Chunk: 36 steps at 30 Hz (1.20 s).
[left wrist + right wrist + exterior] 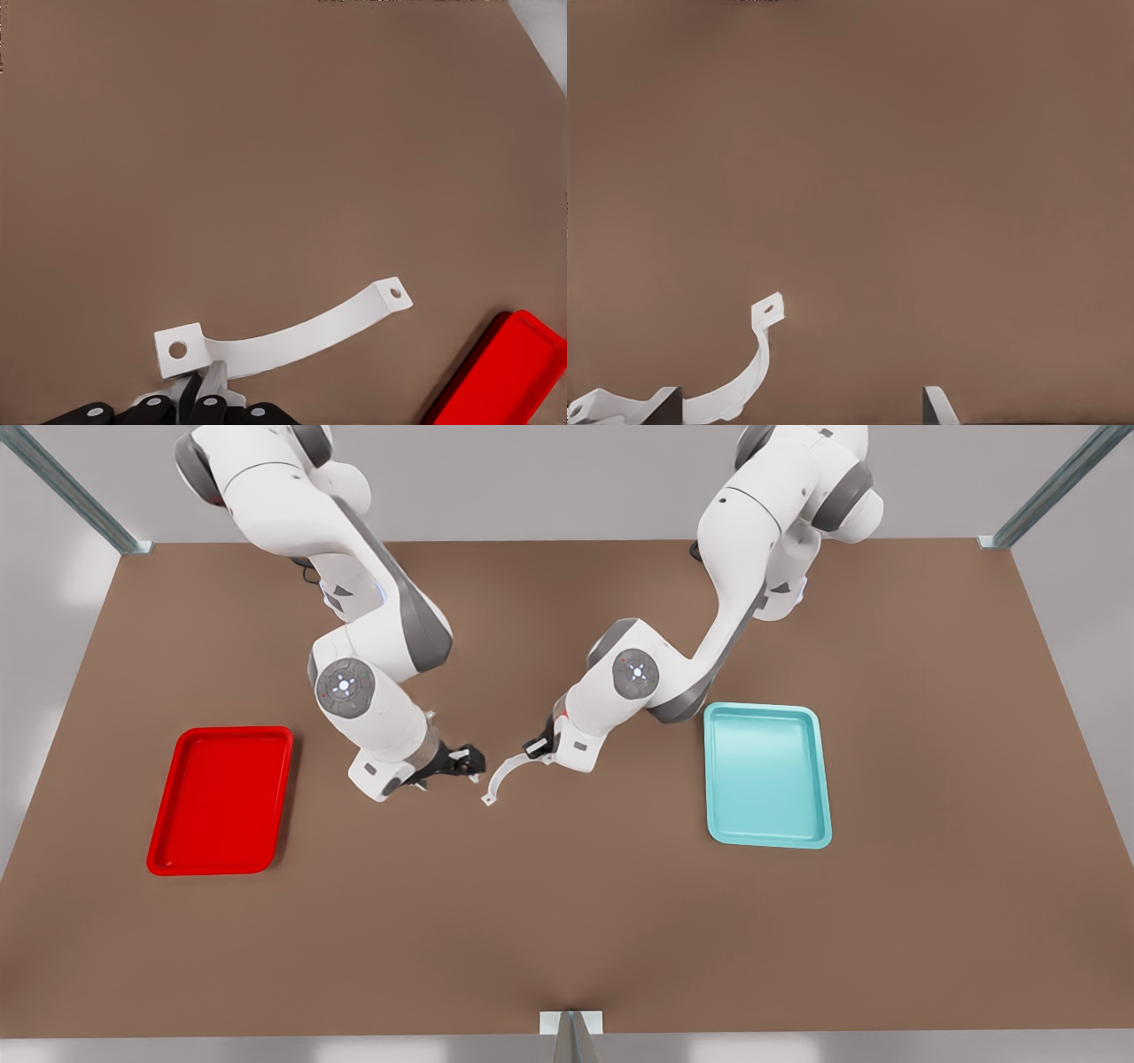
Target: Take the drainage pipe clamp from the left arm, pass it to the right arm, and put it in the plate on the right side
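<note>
From my remote station I see the left gripper pinching one tab end of the drainage pipe clamp — lifted above the table, strap curving away toward 7 o'clock. The right gripper sits just beside it at 9 o'clock, fingers spread, not touching — the clamp's free tab lies between them in the right wrist view. The plate lies well apart at 9 o'clock; a teal tray at 3 o'clock.
</note>
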Available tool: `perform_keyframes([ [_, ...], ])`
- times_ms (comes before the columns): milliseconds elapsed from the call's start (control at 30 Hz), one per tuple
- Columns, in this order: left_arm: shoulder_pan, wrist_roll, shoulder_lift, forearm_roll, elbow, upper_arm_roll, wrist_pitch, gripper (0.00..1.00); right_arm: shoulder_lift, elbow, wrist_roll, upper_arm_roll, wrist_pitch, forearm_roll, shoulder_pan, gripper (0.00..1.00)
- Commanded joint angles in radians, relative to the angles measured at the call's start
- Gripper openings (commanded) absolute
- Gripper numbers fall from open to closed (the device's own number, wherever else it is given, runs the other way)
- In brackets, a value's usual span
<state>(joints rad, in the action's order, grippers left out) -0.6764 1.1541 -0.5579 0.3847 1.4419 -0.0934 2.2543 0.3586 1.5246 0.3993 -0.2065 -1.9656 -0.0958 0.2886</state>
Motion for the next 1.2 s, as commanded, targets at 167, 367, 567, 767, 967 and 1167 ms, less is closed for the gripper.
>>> perform_keyframes([
  [167, -0.002, 0.242, 0.004, 0.002, -0.021, 0.0, 0.007, 0.21, -0.012, 0.101, 0.535, -0.037, -0.229, -0.041, -0.002, 1.0],
  [367, -0.003, 0.263, 0.012, 0.0, -0.026, -0.002, 0.005, 0.21, 0.006, 0.126, 0.533, -0.037, -0.312, -0.036, -0.002, 1.0],
  [567, -0.008, 0.271, 0.01, 0.0, -0.037, 0.0, 0.005, 0.21, 0.037, 0.135, 0.516, -0.037, -0.369, -0.032, -0.013, 1.0],
  [767, -0.008, 0.28, 0.01, 0.0, -0.041, 0.0, 0.005, 0.21, 0.053, 0.19, 0.516, -0.037, -0.44, -0.032, -0.011, 1.0],
  [967, -0.006, 0.28, 0.01, 0.002, -0.041, 0.0, 0.004, 0.21, 0.037, 0.221, 0.515, -0.06, -0.438, -0.03, -0.002, 1.0],
  [1167, -0.005, 0.28, 0.015, 0.002, -0.041, 0.0, -0.004, 0.21, 0.016, 0.259, 0.501, -0.082, -0.437, -0.009, -0.003, 1.0],
])
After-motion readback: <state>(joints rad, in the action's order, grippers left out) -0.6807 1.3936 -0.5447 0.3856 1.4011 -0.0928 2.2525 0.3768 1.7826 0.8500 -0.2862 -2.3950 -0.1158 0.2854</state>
